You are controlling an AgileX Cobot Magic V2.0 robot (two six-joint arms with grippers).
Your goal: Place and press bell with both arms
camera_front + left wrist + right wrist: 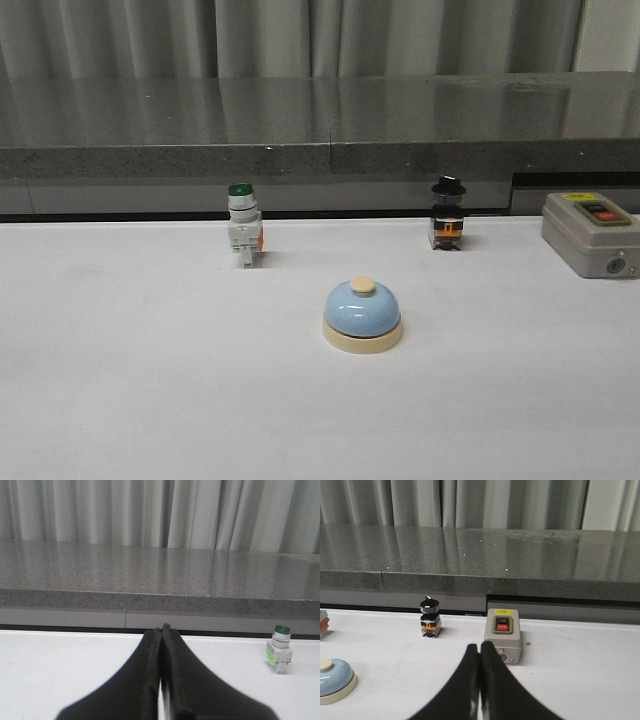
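- Light-blue and cream, the bell (pixel 362 314) sat upright on the white desk (pixel 130 380), near the middle in the front view, its cream button pointing straight up and its round base flat on the surface. Being a dome, it had no long axis to speak of beyond that vertical one.
- It stood apart from everything else: nearer to me than the green-capped switch (pixel 243 225) at its back left and the black-knobbed selector switch (pixel 447 214) at its back right, with the grey control box (pixel 591 234) well off at the right edge.
- My right wrist camera caught the bell low at the edge of its picture, only partly in view.
- My left gripper (pixel 162 680) had its fingers pressed together with nothing between them; it hung over bare desk, the green-capped switch off to one side.
- My right gripper (pixel 479 685) was likewise pressed together and held nothing, with the grey control box just beyond its tips.
- No container was on the desk.
- On the grey control box, the red button read "OFF"; the black button above it and the yellow label at the top carried marks too small for me to read.
- Behind the desk ran a grey speckled stone ledge (pixel 320 120), with pale curtains (pixel 300 35) beyond it.
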